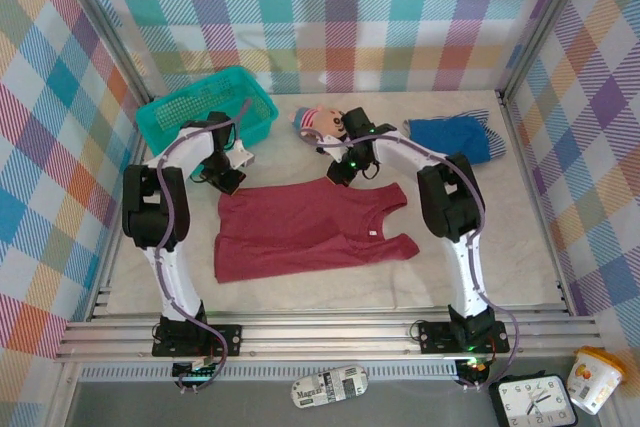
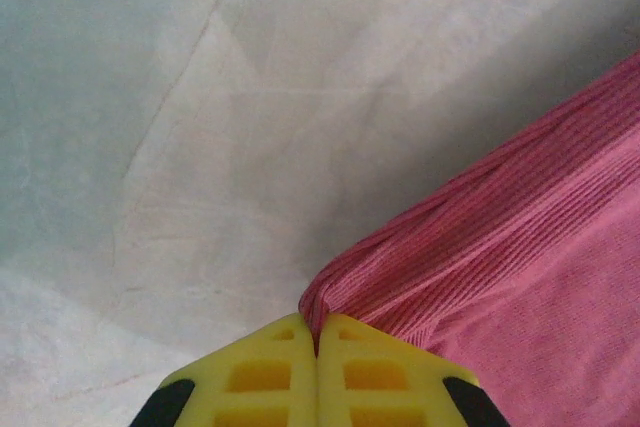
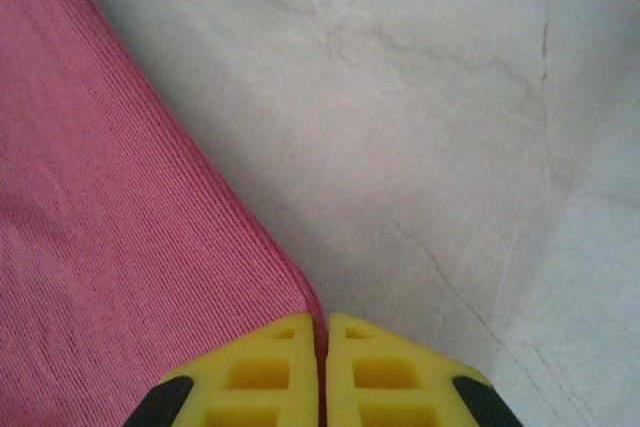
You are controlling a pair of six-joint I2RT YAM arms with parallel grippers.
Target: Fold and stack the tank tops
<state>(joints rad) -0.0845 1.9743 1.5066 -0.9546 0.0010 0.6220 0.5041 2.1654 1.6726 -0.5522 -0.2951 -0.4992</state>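
A dark red tank top (image 1: 300,232) lies spread flat in the middle of the table, straps to the right. My left gripper (image 1: 228,183) is shut on its far left corner; in the left wrist view the yellow fingertips (image 2: 317,339) pinch the bunched red hem (image 2: 420,267). My right gripper (image 1: 341,173) is shut on the far edge near the strap; the right wrist view has red cloth (image 3: 130,247) caught between the yellow tips (image 3: 322,332). A bright blue tank top (image 1: 448,135) lies folded at the far right, with a bit of striped cloth (image 1: 494,144) at its right edge.
A teal mesh basket (image 1: 165,119) stands at the far left, close behind my left arm. A big-headed doll (image 1: 318,124) lies at the far middle, just behind my right gripper. Checked walls close in three sides. Bare white table lies in front of the red top.
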